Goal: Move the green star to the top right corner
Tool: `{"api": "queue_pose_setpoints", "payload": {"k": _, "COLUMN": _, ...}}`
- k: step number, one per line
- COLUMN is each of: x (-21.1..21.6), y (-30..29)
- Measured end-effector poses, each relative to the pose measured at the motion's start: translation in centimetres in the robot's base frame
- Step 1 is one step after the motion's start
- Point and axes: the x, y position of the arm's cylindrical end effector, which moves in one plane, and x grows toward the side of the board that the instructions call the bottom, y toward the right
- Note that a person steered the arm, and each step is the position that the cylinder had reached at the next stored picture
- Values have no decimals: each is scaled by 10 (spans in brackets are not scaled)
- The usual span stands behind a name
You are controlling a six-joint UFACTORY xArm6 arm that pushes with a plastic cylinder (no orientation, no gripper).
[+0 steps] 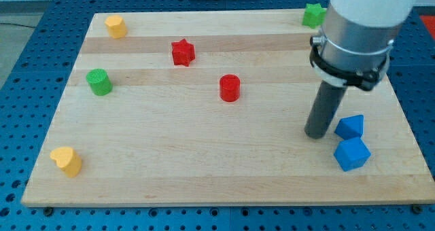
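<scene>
**Asker:** Where is the green star right now?

**Me:** The green star (313, 15) sits at the view's top edge of the wooden worktop (170, 163), close to the view's top right corner. My arm's pale housing (363, 27) rises just to its right in the view and covers that corner, so I cannot tell how close the star lies to the corner itself.

**Asker:** And your tip?

**Me:** My tip (316, 134) rests on the worktop well below the green star, toward the view's bottom. I carry no gripper, only a straight dark rod, so nothing opens or closes. The tip touches no block.

**Asker:** What lies near it?

**Me:** Two blue blocks, both far below the green star. An angular blue block (350, 127) stands just to the right of the tip, with a narrow gap showing. A blue cube (352, 153) sits just below that one, near the worktop's bottom right.

**Asker:** The rest?

**Me:** All lie left of the green star. A red star (182, 52) is lower left of it, a red cylinder (230, 87) lower still. A green cylinder (100, 81) stands far left. A yellow block (116, 26) is at the top left, and a yellow heart-like block (66, 160) is at the bottom left.
</scene>
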Motion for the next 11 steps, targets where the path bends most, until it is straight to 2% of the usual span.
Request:
{"api": "queue_pose_setpoints", "payload": {"k": 1, "x": -49, "y": -27}}
{"api": "queue_pose_setpoints", "payload": {"k": 3, "x": -134, "y": 111}}
{"api": "queue_pose_setpoints", "payload": {"k": 4, "x": -223, "y": 145}}
{"api": "queue_pose_setpoints", "payload": {"k": 5, "x": -288, "y": 160}}
{"api": "queue_pose_setpoints", "payload": {"k": 6, "x": -305, "y": 74}}
{"api": "queue_pose_setpoints", "payload": {"k": 7, "x": -286, "y": -19}}
{"api": "queue_pose_setpoints", "payload": {"k": 8, "x": -247, "y": -46}}
{"api": "queue_pose_setpoints", "payload": {"k": 9, "x": -289, "y": 25}}
{"api": "queue_pose_setpoints", "payload": {"k": 10, "x": -287, "y": 63}}
{"api": "queue_pose_setpoints", "payload": {"k": 11, "x": -283, "y": 70}}
